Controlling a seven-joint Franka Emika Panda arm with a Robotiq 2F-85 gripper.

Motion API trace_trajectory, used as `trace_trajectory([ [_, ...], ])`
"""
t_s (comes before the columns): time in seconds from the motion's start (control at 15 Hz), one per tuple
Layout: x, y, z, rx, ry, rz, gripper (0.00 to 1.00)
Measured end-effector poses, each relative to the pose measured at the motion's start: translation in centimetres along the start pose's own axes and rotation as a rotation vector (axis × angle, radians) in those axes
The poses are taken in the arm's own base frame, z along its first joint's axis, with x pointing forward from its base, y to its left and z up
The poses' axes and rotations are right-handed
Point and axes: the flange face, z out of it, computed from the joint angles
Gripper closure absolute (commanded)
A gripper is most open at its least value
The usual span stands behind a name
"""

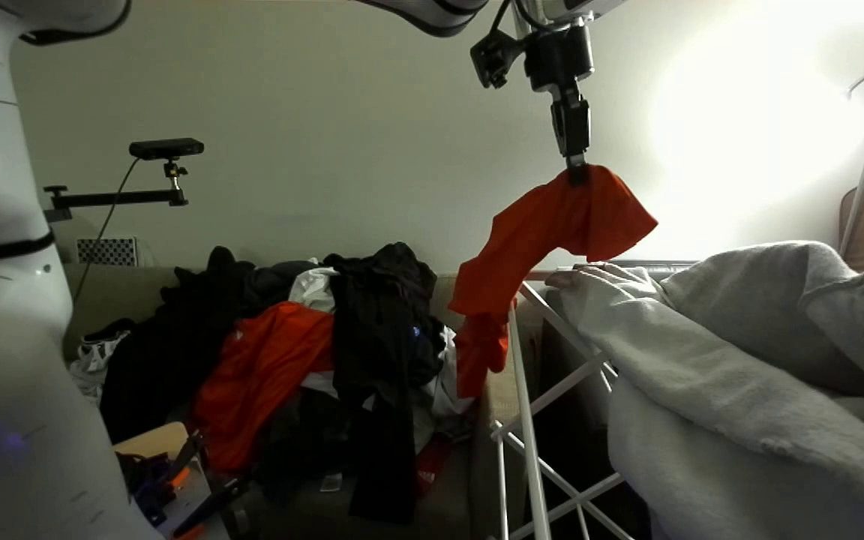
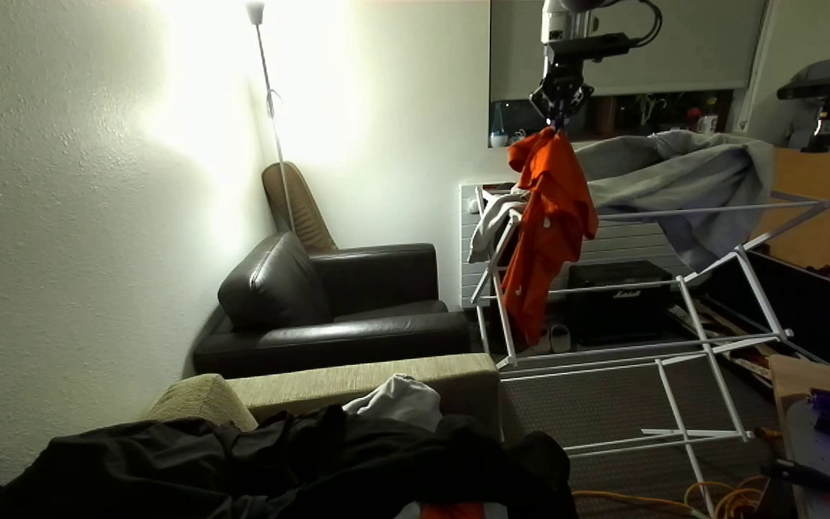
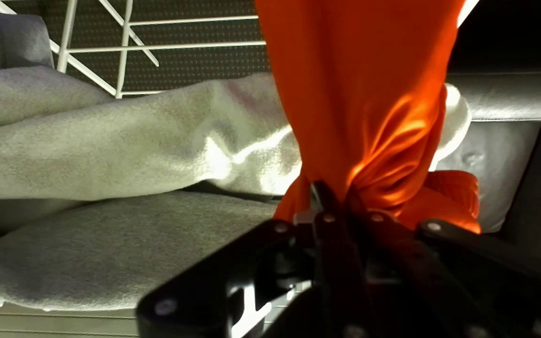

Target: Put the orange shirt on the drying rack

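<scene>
The bright orange shirt, thin and slightly glossy, hangs in the air from a pinched fold, its longer part trailing downward in a narrow drape. The black two-fingered gripper points down and is clamped on that fold; in the wrist view the fabric gathers in creases at the grip. The shirt's lower length hangs at one end of the white thin-barred drying rack; whether it touches the bars I cannot tell. Near it, a thick, fleecy light grey garment lies draped over the rack. Beside the rack stands a beige fabric sofa bearing a crumpled heap of mostly black clothes, with another orange garment among them. Just past the sofa sits a dark, smooth leather armchair.
</scene>
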Motion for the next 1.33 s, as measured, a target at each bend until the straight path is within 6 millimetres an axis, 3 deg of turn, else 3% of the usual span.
trace_trajectory([
  [0.33,1.6,1.7,0.4,-0.019,-0.005,0.071,0.99],
  [0.8,5.6,3.8,0.6,-0.039,0.033,0.15,0.99],
  [1.33,9.4,3.8,1.4,-0.06,0.072,0.195,0.99],
])
